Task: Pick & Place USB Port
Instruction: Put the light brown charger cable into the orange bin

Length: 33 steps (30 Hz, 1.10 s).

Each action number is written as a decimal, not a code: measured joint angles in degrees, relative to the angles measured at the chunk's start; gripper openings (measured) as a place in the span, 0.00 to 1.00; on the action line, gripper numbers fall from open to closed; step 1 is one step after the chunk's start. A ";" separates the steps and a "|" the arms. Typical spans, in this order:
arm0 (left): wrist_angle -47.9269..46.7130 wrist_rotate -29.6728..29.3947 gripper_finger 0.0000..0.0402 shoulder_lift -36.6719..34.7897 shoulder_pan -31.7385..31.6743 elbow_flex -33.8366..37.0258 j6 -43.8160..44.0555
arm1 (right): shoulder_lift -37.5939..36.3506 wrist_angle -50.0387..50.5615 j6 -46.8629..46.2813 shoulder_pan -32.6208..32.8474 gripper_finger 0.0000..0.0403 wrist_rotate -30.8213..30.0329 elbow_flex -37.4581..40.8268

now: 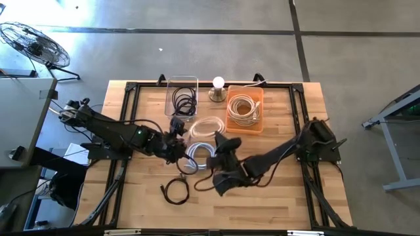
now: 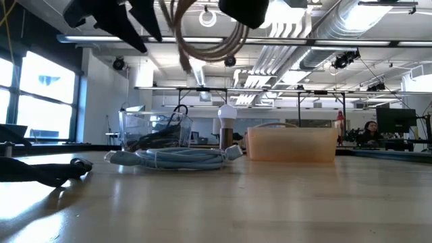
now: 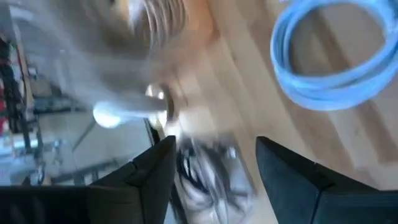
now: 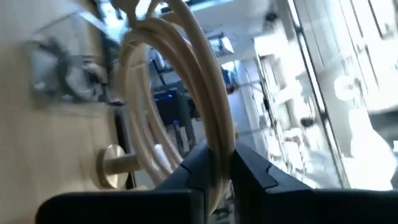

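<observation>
Wooden planks of the table (image 1: 275,196) filled the high view, with grey floor and a standing fan (image 1: 34,43) beyond. Nearest the front edge lay a small black cable coil (image 1: 176,191). Just past it, both arms met at mid-table. The right tool (image 1: 220,140) was closed on a beige cable coil (image 1: 207,127); its wrist view showed the strands pinched between the dark fingers (image 4: 249,171), and the low view showed the coil (image 2: 206,30) hanging clear above the table, a lift the overhead picture could not reveal. The left tool (image 1: 176,129) sat just beside that coil, its fingers (image 3: 149,171) parted with nothing between them, a gap only its own wrist view made plain. Beneath the two tools a pale blue cable coil (image 1: 197,156) rested flat on the wood; it also showed in the low view (image 2: 179,158).

Farther back stood a clear bin (image 1: 182,97) holding black cables, a white lamp bulb on a round base (image 1: 218,88), and an orange bin (image 1: 245,110) with another beige coil inside. The low view caught the room behind: ceiling ducts, windows, and a person (image 2: 369,132) seated at a distant desk.
</observation>
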<state>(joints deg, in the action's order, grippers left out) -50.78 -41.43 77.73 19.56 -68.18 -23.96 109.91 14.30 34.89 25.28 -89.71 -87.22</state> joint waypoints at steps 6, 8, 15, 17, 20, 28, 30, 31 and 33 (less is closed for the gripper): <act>-6.85 -1.59 0.54 0.03 -0.05 0.02 6.13 | -5.80 13.63 -18.46 -2.88 0.08 0.02 0.00; -8.27 -1.59 0.54 0.03 -0.05 0.02 7.21 | -7.86 19.74 -26.16 -4.19 0.08 1.95 -0.04; -10.53 -1.11 0.54 0.03 -0.05 0.07 9.98 | -14.14 53.50 -68.61 -12.63 0.08 23.26 -0.05; -11.01 -1.15 0.54 0.03 -0.05 0.07 10.33 | -14.11 65.98 -80.36 -15.75 0.08 29.08 -0.04; -10.85 -1.17 0.54 0.03 -0.05 0.07 10.33 | -13.71 75.81 -89.63 -19.68 0.08 35.03 0.00; -10.23 -1.19 0.54 0.03 -0.05 0.07 10.72 | -14.09 60.70 -72.41 -26.18 0.08 50.03 1.90; -10.29 -1.10 0.54 0.03 -0.05 0.07 10.72 | -13.91 60.18 -72.16 -27.45 0.08 51.44 1.90; -10.25 -1.00 0.54 0.03 -0.05 0.07 10.75 | -13.76 60.19 -72.38 -28.00 0.08 52.19 1.90; -10.36 -0.82 0.54 0.05 -0.05 0.07 10.72 | -13.75 60.33 -72.56 -28.99 0.08 54.00 1.90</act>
<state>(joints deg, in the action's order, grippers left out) -61.14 -42.25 77.78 19.51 -68.12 -13.23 96.16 74.63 -37.67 -3.71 -35.72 -85.32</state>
